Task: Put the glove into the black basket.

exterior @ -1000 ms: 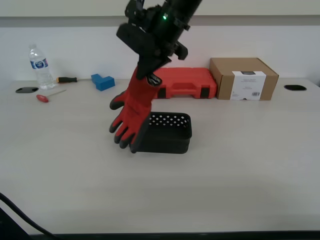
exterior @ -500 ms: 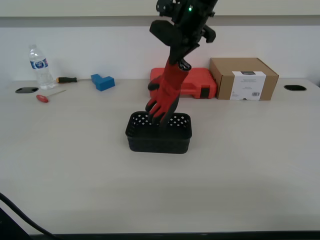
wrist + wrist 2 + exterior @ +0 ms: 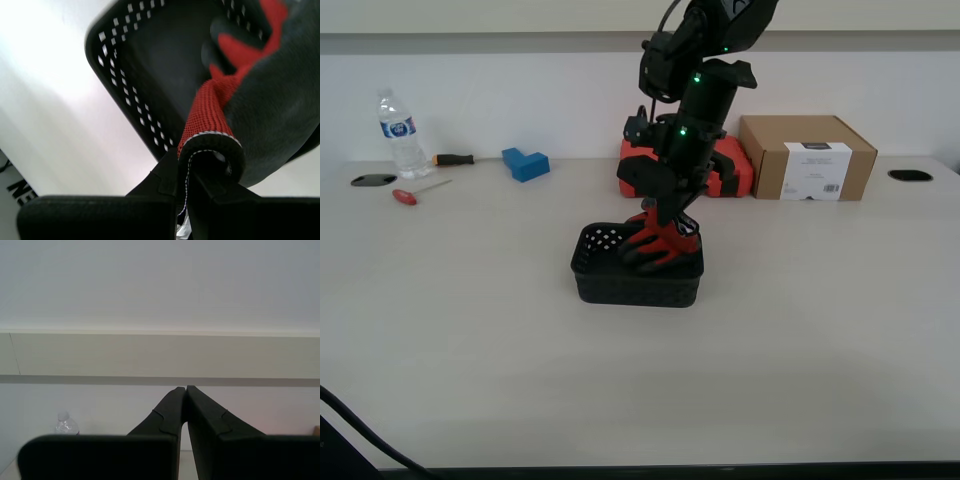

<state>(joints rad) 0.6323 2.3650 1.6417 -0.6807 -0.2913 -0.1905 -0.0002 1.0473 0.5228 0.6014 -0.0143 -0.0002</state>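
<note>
The glove [image 3: 661,240] lies crumpled in the right end of the black basket [image 3: 610,285] in the exterior view, its cuff pinched by my first gripper [image 3: 665,205], which reaches down from above; a red tool case [image 3: 730,170] and a cardboard box [image 3: 807,157] sit behind. In the second wrist view, my second gripper [image 3: 186,390] is clenched on nothing, facing a wall. In the first wrist view, my first gripper [image 3: 186,162] clamps the glove's [image 3: 260,95] cuff over the black basket [image 3: 130,85].

Glove [image 3: 661,243] in basket [image 3: 620,288] (tool case [image 3: 730,170] behind, box [image 3: 807,158] beside).
</note>
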